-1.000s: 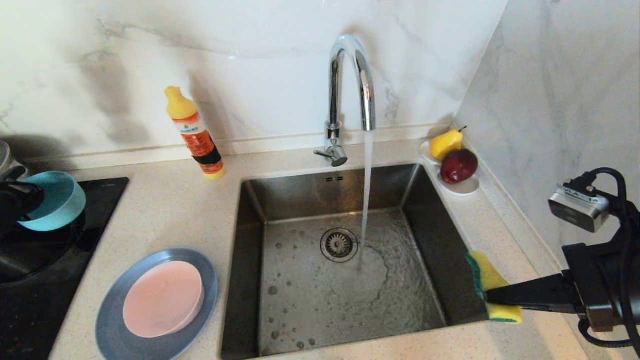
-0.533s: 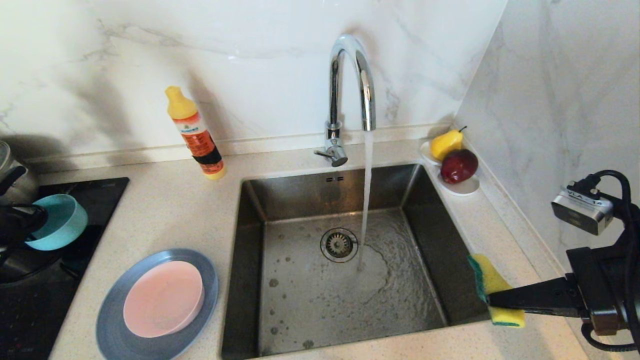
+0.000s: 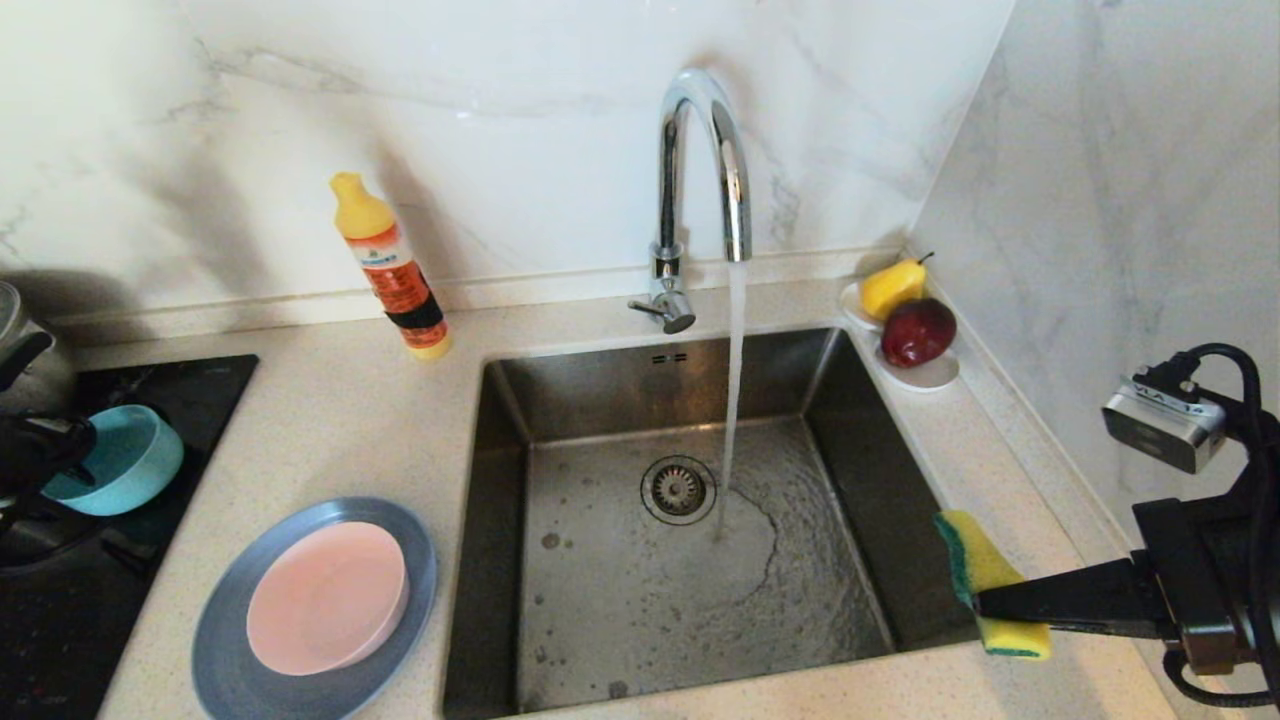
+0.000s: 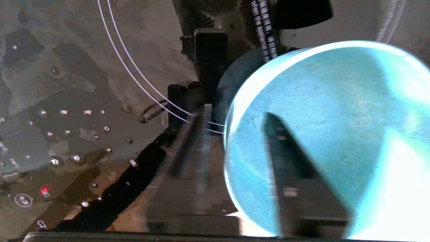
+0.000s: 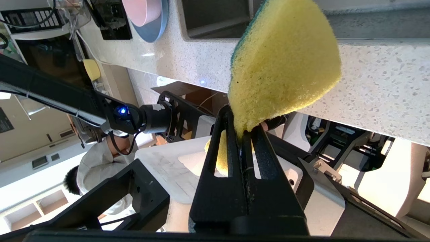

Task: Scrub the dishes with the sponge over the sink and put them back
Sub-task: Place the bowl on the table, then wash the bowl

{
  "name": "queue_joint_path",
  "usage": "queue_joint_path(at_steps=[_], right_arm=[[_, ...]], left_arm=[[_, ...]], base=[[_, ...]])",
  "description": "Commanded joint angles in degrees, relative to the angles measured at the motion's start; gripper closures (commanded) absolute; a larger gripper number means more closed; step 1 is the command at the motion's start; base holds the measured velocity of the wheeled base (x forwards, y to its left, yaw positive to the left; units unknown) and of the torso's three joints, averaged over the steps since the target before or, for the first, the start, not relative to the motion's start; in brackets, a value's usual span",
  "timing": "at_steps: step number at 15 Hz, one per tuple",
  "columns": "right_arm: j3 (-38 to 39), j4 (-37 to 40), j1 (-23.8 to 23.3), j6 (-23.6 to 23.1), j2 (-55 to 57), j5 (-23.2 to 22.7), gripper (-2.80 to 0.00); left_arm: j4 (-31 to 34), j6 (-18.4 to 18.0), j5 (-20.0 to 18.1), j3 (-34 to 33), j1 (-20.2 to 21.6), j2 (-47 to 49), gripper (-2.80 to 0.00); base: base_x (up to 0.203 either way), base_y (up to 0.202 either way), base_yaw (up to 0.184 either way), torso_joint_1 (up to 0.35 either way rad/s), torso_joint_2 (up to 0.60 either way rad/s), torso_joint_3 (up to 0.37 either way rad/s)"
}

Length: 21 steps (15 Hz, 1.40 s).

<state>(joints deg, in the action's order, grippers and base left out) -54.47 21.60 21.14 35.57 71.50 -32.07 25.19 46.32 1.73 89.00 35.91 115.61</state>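
Three views, head view: the teal bowl (image 3: 115, 460) has sunk onto the black hob (image 3: 150, 400); left gripper (image 3: 45, 450) at its rim.
Left wrist: fingers (image 4: 295, 174) now spread, straddling the bowl's wall; judged put back.
Right wrist: right gripper (image 5: 240, 134) pinches the sponge (image 5: 282, 64), unmoved beside the sink (image 3: 670, 560).

On the black glass cooktop (image 4: 67, 101) under my left wrist I read "240°C" and "C2" in white print. Orange label on the yellow-capped detergent bottle (image 3: 392, 268): print unreadable.
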Motion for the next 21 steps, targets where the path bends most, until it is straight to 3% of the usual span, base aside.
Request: queue_joint_path(at_steps=[1, 5, 7, 8, 9, 12, 14, 17, 21], right_arm=[[0.24, 0.11, -0.04, 0.29, -0.04, -0.18, 0.0], [-0.01, 0.11, -0.04, 0.22, 0.04, -0.18, 0.0], [0.4, 0.19, -0.04, 0.29, 0.13, -0.1, 0.0], [0.64, 0.21, -0.04, 0.29, -0.15, -0.02, 0.0], [0.85, 0.26, -0.04, 0.29, -0.47, -0.01, 0.0], [1.07, 0.63, -0.04, 0.38, -0.75, -0.01, 0.0], [1.21, 0.72, -0.04, 0.55, -0.39, -0.01, 0.0], [1.47, 0.46, -0.04, 0.73, -0.04, 0.08, 0.0], [1.56, 0.46, -0.04, 0.99, -0.04, 0.08, 0.0]], left_arm=[[0.16, 0.26, -2.03, 0.1, -0.02, -2.86, -2.8], [1.42, 0.11, -6.18, -0.22, -0.25, -15.73, -2.8], [3.28, -2.49, -7.21, 0.13, -2.03, -22.97, -2.8], [5.61, -5.56, -7.48, 0.16, -4.53, -26.38, -0.14], [7.96, -7.86, -7.57, 0.1, -7.41, -28.42, 0.0], [19.3, -16.21, -7.78, -1.31, -16.49, -32.86, 0.0], [22.7, -20.86, -7.5, -7.54, -21.1, -35.18, 0.0], [21.66, -24.73, -5.33, -19.68, -25.72, -37.74, 0.0], [12.06, -25.92, -2.94, -33.83, -31.82, -38.55, 0.0]], base=[[0.0, 0.0, 0.0, 0.0, 0.0, 0.0], [0.0, 0.0, 0.0, 0.0, 0.0, 0.0], [0.0, 0.0, 0.0, 0.0, 0.0, 0.0], [0.0, 0.0, 0.0, 0.0, 0.0, 0.0], [0.0, 0.0, 0.0, 0.0, 0.0, 0.0], [0.0, 0.0, 0.0, 0.0, 0.0, 0.0], [0.0, 0.0, 0.0, 0.0, 0.0, 0.0], [0.0, 0.0, 0.0, 0.0, 0.0, 0.0], [0.0, 0.0, 0.0, 0.0, 0.0, 0.0]])
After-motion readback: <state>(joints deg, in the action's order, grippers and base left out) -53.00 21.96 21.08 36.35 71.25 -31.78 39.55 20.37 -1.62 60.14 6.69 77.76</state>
